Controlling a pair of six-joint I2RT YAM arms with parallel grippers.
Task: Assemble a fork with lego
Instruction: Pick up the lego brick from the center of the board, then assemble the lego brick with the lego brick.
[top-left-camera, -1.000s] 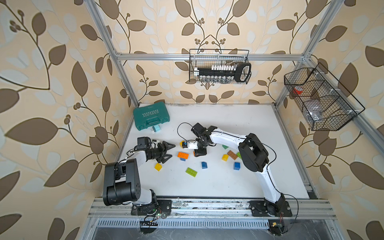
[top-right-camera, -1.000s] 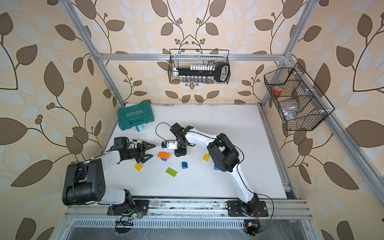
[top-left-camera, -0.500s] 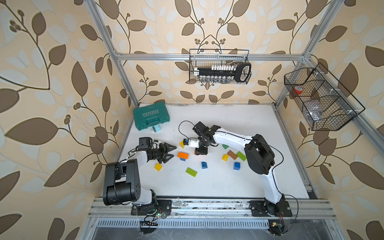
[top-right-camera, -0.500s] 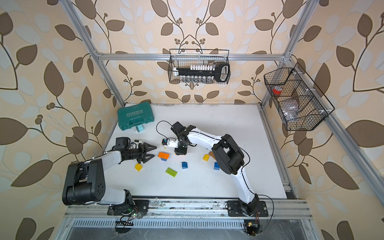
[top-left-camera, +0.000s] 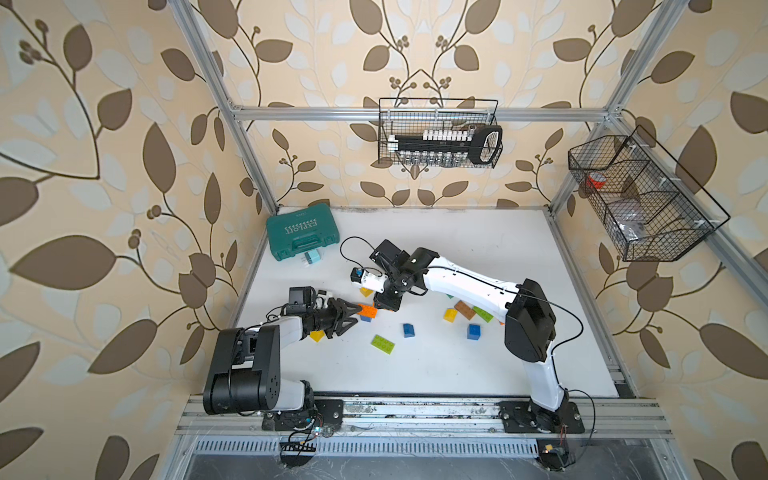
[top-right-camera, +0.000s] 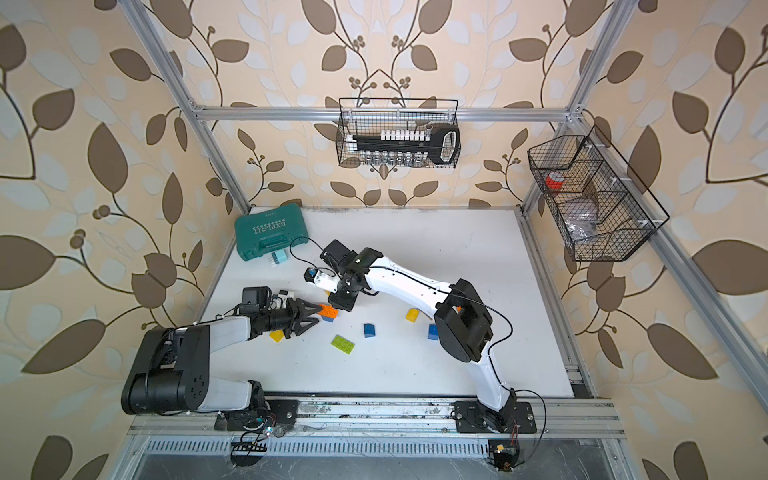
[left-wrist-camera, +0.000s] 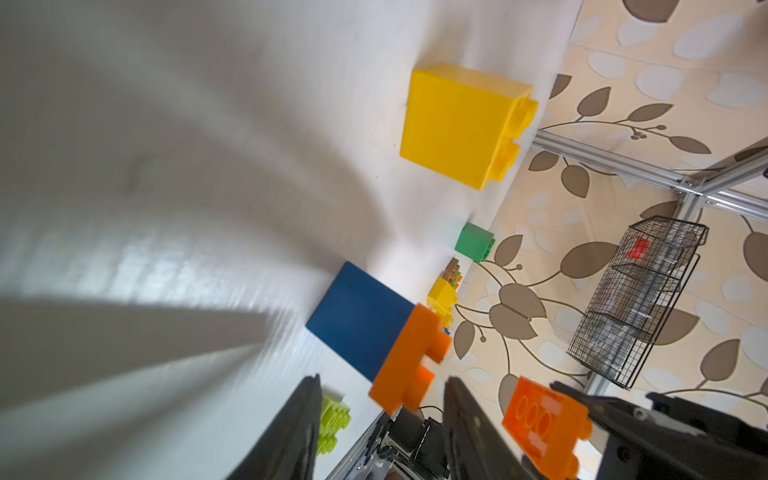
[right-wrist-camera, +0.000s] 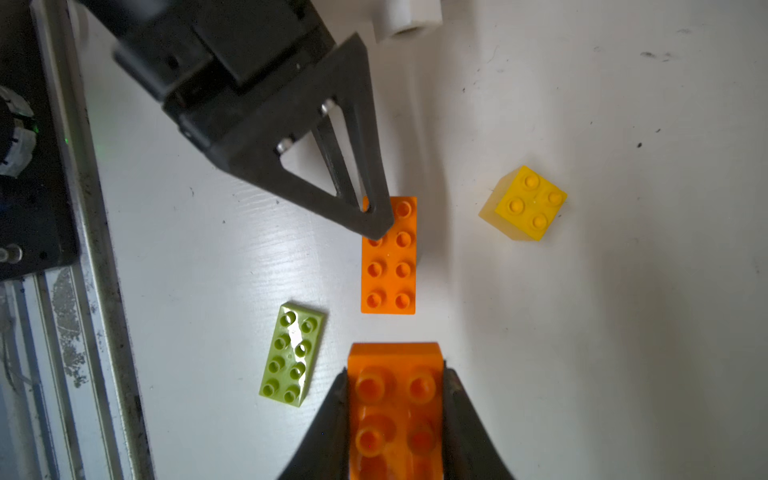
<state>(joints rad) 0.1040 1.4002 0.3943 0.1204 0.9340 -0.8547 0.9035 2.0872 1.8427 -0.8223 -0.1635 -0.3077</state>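
My left gripper (top-left-camera: 358, 315) (left-wrist-camera: 382, 386) is open. Its jaws stand on either side of one end of a long orange lego brick (top-left-camera: 368, 311) (right-wrist-camera: 388, 266), with small gaps showing. That brick sits on a blue brick (left-wrist-camera: 357, 320). My right gripper (top-left-camera: 384, 305) (right-wrist-camera: 395, 374) hangs just past the long brick's other end and is shut on a second orange brick (right-wrist-camera: 395, 415) (left-wrist-camera: 544, 419). A lime green plate (top-left-camera: 382, 344) (right-wrist-camera: 293, 353) lies close by, and a yellow square brick (right-wrist-camera: 525, 203) lies a little farther back.
Another yellow brick (top-left-camera: 317, 336) lies under my left forearm. Two blue bricks (top-left-camera: 409, 330) (top-left-camera: 473, 331) lie to the right, with a yellow (top-left-camera: 450, 314), a brown (top-left-camera: 464, 309) and a green one (top-left-camera: 482, 314) beyond. A teal tool case (top-left-camera: 301, 239) stands at the back left corner.
My left gripper has slid right up to the long orange brick, and its jaws have narrowed. My right gripper has risen over the bricks while that arm's elbow has swung right.
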